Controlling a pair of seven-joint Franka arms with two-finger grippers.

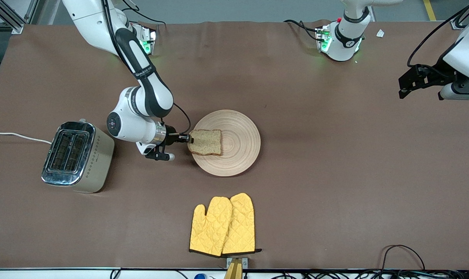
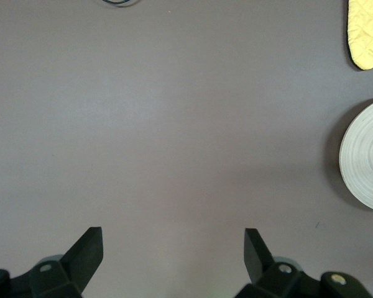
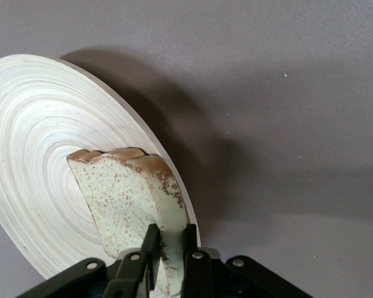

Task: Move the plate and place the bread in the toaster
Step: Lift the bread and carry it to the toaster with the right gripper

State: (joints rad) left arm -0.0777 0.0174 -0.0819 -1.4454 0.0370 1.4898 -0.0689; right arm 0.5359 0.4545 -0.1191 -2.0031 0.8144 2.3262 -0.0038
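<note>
The toaster (image 1: 78, 156) stands on the table (image 1: 335, 174) toward the right arm's end, slots up. At its 3 o'clock, the right gripper (image 1: 187, 137) has its fingers (image 3: 150, 245) clenched on the bread (image 1: 206, 142) at one edge, over the rim of the plate (image 1: 234, 155). The yellow oven mitts (image 1: 222, 224) lie at the plate's 6 o'clock, nearer the front camera. The left gripper (image 2: 173, 245) waits over bare table at the left arm's end, fingers (image 2: 87, 248) spread and released.
</note>
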